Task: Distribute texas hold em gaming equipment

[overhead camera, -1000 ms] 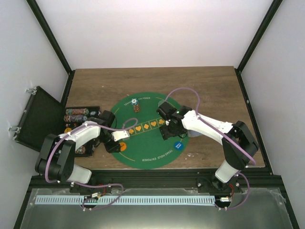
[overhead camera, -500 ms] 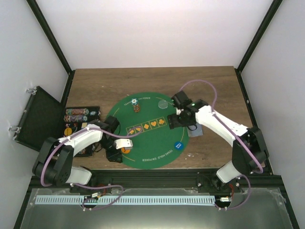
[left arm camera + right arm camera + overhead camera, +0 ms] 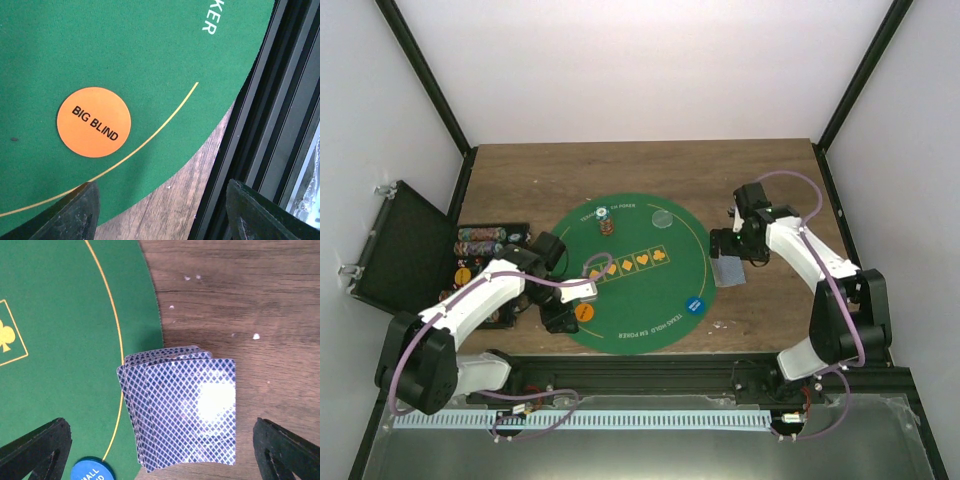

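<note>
Texas hold em gaming equipment sits on a brown wood-grain table [image 3: 770, 180] enclosed by plain white walls [image 3: 640, 70] and black frame posts. A round green mat [image 3: 650, 300] printed with white lettering and a row of yellow suit boxes covers the table's middle. An open black case [image 3: 400, 250] stands at the left edge, with rows of chips [image 3: 480, 238] just beside it. The playing cards [image 3: 180, 410] form a loosely fanned stack, blue lattice backs up, at the mat's right edge, the left margin on green and the remainder on wood; their long axis runs roughly near to far. On the mat lie a small chip stack [image 3: 607, 226], a pale disc [image 3: 662, 219], a blue disc [image 3: 694, 305] and an orange disc [image 3: 94, 122] marked BIG BLIND. The left gripper [image 3: 160, 215] has its fingers apart near the orange disc, holding nothing. The right gripper [image 3: 162, 455] has its fingers spread wide on either side of the cards, clear of them.
</note>
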